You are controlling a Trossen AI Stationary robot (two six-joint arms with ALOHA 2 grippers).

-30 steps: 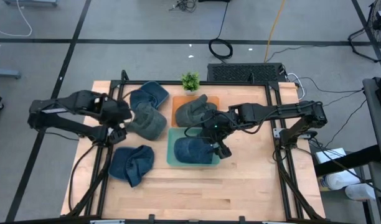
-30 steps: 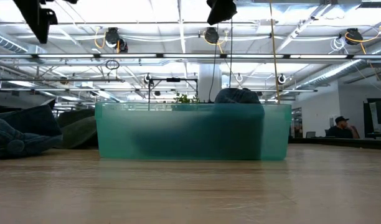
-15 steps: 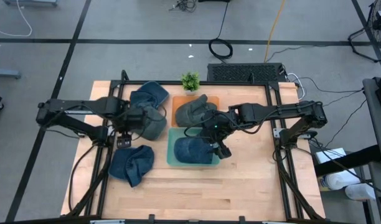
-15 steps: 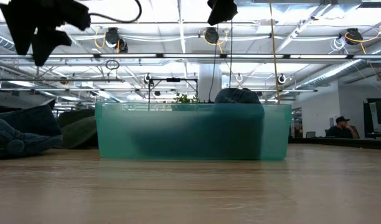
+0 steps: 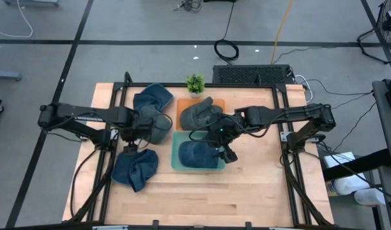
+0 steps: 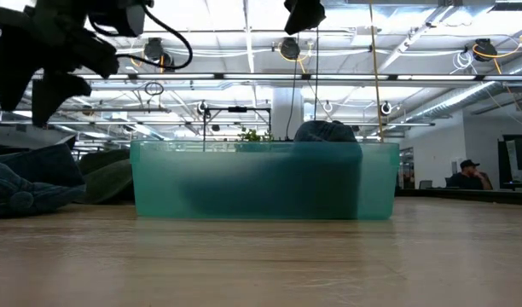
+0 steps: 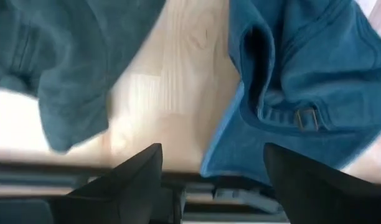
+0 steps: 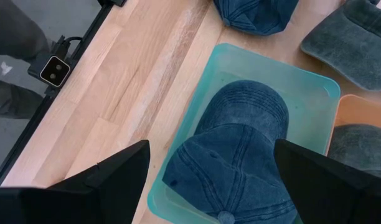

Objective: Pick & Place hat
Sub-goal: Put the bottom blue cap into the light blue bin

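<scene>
Washed denim cloth hats (image 8: 240, 149), translucent teal plastic bin (image 8: 309, 87), smooth wood table (image 5: 202, 198).

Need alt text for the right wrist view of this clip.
Seen from the open right hand, a blue denim hat lies in a teal bin on the wooden table. A grey hat and another blue hat lie beyond.

Five hats (image 5: 135, 167), two bins (image 5: 177, 160), one plant (image 5: 195, 83)
</scene>
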